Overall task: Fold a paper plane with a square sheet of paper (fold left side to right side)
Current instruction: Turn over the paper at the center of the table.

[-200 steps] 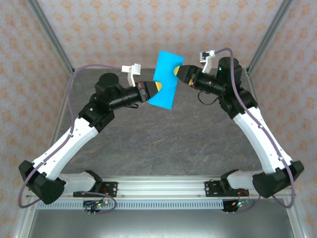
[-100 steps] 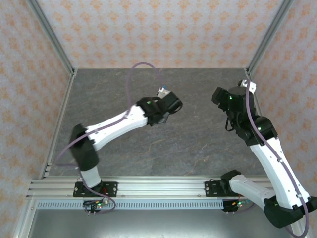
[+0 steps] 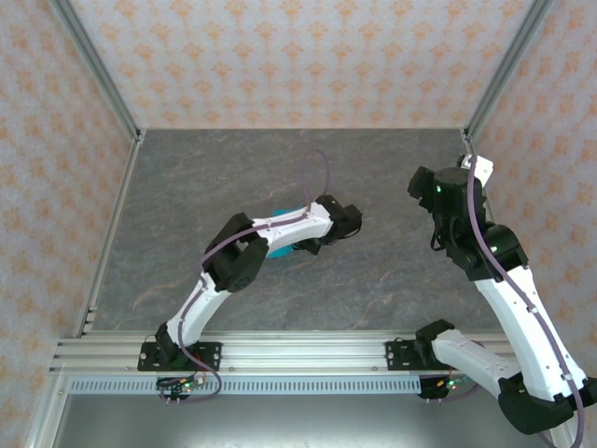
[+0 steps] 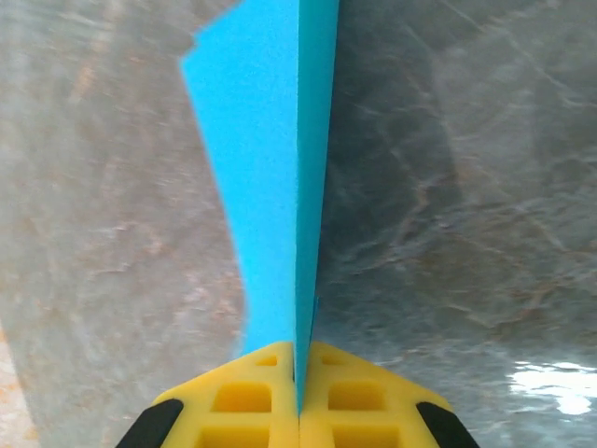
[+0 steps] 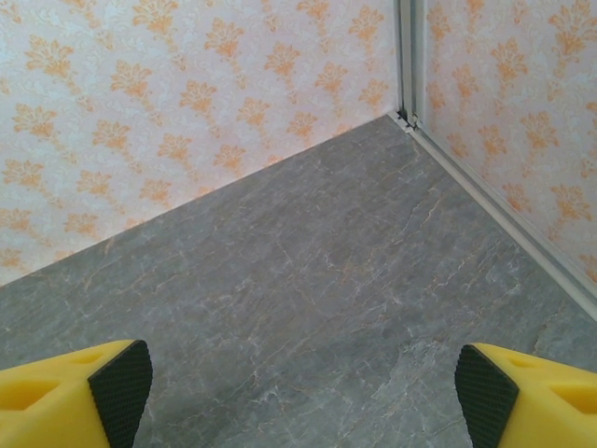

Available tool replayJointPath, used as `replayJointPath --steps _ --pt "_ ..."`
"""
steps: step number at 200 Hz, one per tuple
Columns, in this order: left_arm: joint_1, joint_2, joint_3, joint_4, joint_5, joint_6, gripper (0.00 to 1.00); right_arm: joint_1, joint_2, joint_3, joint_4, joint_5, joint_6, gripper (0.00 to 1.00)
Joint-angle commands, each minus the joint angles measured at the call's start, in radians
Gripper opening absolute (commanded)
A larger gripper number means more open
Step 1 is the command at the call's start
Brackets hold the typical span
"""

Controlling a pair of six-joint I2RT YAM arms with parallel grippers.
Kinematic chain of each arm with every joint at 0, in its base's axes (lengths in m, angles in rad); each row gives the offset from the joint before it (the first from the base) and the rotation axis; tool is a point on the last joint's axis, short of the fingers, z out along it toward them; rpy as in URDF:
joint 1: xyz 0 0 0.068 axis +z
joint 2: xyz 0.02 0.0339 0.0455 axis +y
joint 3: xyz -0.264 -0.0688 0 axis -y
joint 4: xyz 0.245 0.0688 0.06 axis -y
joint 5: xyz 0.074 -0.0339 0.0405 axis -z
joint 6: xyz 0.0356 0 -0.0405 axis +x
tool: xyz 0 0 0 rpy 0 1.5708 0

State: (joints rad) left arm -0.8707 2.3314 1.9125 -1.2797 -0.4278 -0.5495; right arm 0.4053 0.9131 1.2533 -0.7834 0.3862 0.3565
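Note:
The square sheet of paper (image 4: 270, 168) is bright cyan and stands on edge, doubled over itself, rising from between my left gripper's (image 4: 298, 350) yellow fingers (image 4: 242, 401), which are shut on it. In the top view a strip of the sheet (image 3: 283, 248) shows beneath the left arm near the table's middle. The rest is hidden, so I cannot tell whether it has the form of a paper plane. My right gripper (image 5: 303, 383) is open and holds nothing. It faces the table's back right corner, well to the right of the sheet.
The grey marbled table (image 3: 187, 187) is walled by patterned panels (image 3: 280, 56) with metal corner posts (image 5: 407, 56). The left arm (image 3: 270, 229) stretches across the middle. The right arm (image 3: 485, 252) stands along the right side.
The right gripper has let go of the sheet, opened wide and drawn back to the right. The left arm has carried the sheet from the back down toward the table's middle.

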Motion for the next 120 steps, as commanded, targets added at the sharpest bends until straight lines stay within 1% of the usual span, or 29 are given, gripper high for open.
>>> replayJointPath --steps 1,12,42,65,69,87,120 --pt "-0.008 0.044 0.078 -0.039 0.092 -0.022 0.0 -0.003 -0.01 -0.018 -0.026 0.025 -0.019 0.88" --pt "-0.007 0.057 0.092 -0.032 0.107 -0.017 0.0 -0.002 -0.01 -0.023 -0.026 0.022 -0.02 0.88" --pt "-0.007 0.066 0.098 0.023 0.202 0.006 0.0 -0.003 -0.008 -0.032 -0.023 0.015 -0.023 0.88" --pt "-0.007 0.071 0.111 0.037 0.24 0.01 0.09 -0.003 -0.006 -0.035 -0.022 0.013 -0.03 0.89" --pt "-0.008 0.07 0.111 0.039 0.245 0.037 0.11 -0.003 -0.005 -0.035 -0.02 0.012 -0.032 0.89" --pt "-0.007 0.05 0.102 0.051 0.275 0.052 0.19 -0.004 0.001 -0.04 -0.016 0.007 -0.037 0.9" --pt "-0.006 -0.047 0.061 0.102 0.342 0.086 0.35 -0.004 0.026 -0.04 -0.015 -0.016 -0.049 0.9"
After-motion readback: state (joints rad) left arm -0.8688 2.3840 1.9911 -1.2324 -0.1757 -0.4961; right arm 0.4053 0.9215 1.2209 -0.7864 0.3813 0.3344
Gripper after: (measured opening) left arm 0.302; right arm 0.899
